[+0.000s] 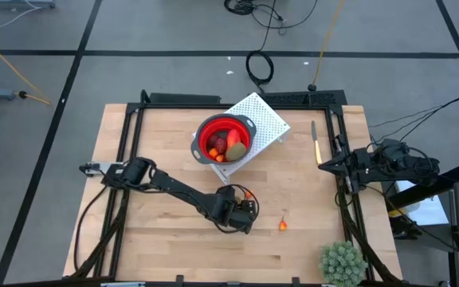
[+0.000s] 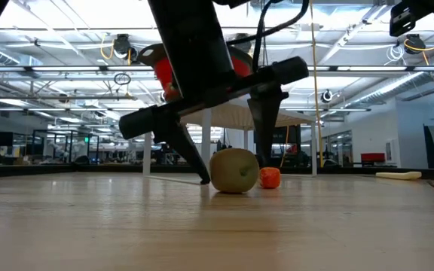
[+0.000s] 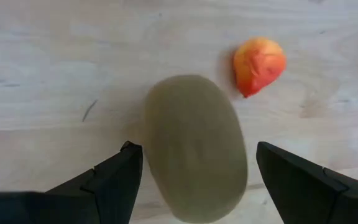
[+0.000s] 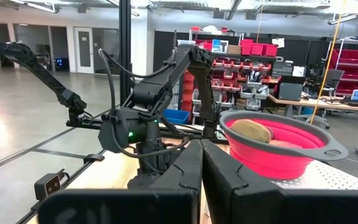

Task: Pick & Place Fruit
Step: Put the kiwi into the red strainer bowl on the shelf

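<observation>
1. Left gripper [image 3: 194,171] sat low-centre in the high view, jaws wide, straddling a brown-green oval toy fruit [image 3: 194,146] on the wooden table [image 1: 166,151], no grip visible.
2. Small orange fruit piece [image 3: 258,64] lay just beside it.
3. Right gripper [image 4: 201,177], fingers closed and empty, waited at the right edge.
4. Red collapsible bowl [image 1: 224,138] at top centre held more fruit.

The left arm reaches from the table's left edge toward its centre; the left gripper [image 1: 244,209] points down, fingers [image 3: 114,180] spread wide. The right arm is folded at the right edge; the right gripper [image 1: 322,164] is closed.
</observation>
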`<state>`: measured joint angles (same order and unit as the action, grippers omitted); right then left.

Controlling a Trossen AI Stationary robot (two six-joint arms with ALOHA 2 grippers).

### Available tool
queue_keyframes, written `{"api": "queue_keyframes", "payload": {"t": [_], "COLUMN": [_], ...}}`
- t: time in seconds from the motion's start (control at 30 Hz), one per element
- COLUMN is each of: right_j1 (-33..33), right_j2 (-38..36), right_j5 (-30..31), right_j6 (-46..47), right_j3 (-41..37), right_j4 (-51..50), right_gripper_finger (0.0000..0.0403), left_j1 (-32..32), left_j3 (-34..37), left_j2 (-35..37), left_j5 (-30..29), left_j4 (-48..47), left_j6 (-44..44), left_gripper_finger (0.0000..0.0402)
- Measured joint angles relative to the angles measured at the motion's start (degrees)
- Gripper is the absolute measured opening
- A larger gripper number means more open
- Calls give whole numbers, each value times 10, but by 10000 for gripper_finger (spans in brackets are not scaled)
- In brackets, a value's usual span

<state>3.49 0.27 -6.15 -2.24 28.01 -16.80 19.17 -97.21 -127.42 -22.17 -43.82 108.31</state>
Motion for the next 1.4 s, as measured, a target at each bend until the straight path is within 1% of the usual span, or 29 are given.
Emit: {"api": "queue_keyframes", "payload": {"t": [0.1, 0.33, 0.4, 0.5, 0.7, 0.8, 0.93, 1.1, 1.23, 1.4], "right_j1": [0, 0, 0, 0, 0, 0, 0, 0, 0, 0], "right_j2": [0, 0, 0, 0, 0, 0, 0, 0, 0, 0], "right_j5": [0, 0, 1, 1, 1, 1, 1, 1, 1, 1], "right_j6": [0, -2, -2, -2, -2, -2, -2, -2, -2, -2], "right_j3": [0, 0, 0, 0, 0, 0, 0, 1, 1, 1], "right_j4": [0, 2, 2, 2, 2, 2, 2, 2, 3, 2], "right_gripper_finger": [0, 0, 0, 0, 0, 0, 0, 0, 0, 0], "left_j1": [0, -1, -2, -4, -6, -4, 5, 24, 47, 73], "left_j3": [0, 0, 0, 0, 0, 0, 0, 0, 0, 0], "left_j2": [0, 0, 0, 0, 0, 0, 3, 22, 60, 112], "left_j5": [-8, 6, 5, 12, 11, 11, 21, 95, 98, 79], "left_j4": [-11, -36, -36, -36, -35, -34, -35, -47, -69, -70], "left_j6": [0, 0, 0, -7, -17, -17, -17, -21, -28, -88], "left_gripper_finger": [315, 314, 308, 282, 198, 171, 174, 201, 197, 181]}}
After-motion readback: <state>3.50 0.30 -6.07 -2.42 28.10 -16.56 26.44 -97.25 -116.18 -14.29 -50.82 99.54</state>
